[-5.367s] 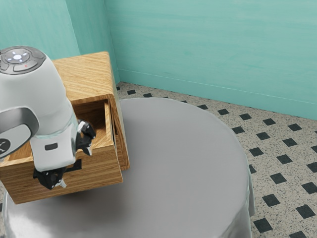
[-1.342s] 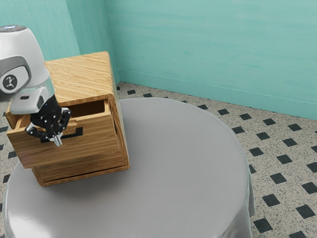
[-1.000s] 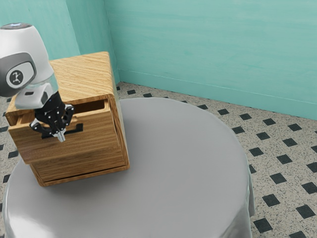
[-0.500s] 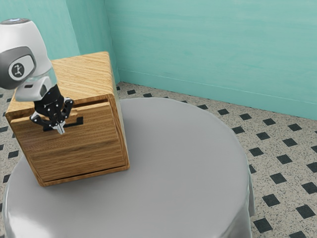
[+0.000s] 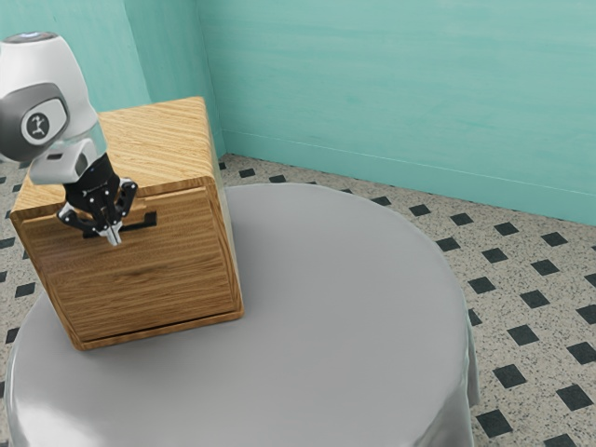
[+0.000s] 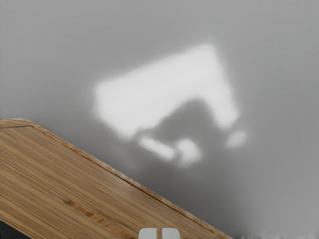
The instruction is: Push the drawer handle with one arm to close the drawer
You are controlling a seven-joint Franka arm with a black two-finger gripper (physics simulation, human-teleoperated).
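claw (image 5: 113,233) closed up with nothing gripped, tips at the handle (image 5: 151,221), probably to make one firm pusher against the drawer (image 5: 177,265), whose front looks about flush in the cabinet (image 5: 158,140) on the desk (image 5: 345,307).

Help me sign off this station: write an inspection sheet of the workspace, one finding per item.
Surface: grey table, smooth, with bright glare
Job's things: drawer looks closed, its front about level with the cabinet; dark handle on that front
Clutter: nothing seen
Pincer: shut, at the handle; contact can't be told
Cables: nothing seen
Surroundings: teal walls, speckled floor with dark squares
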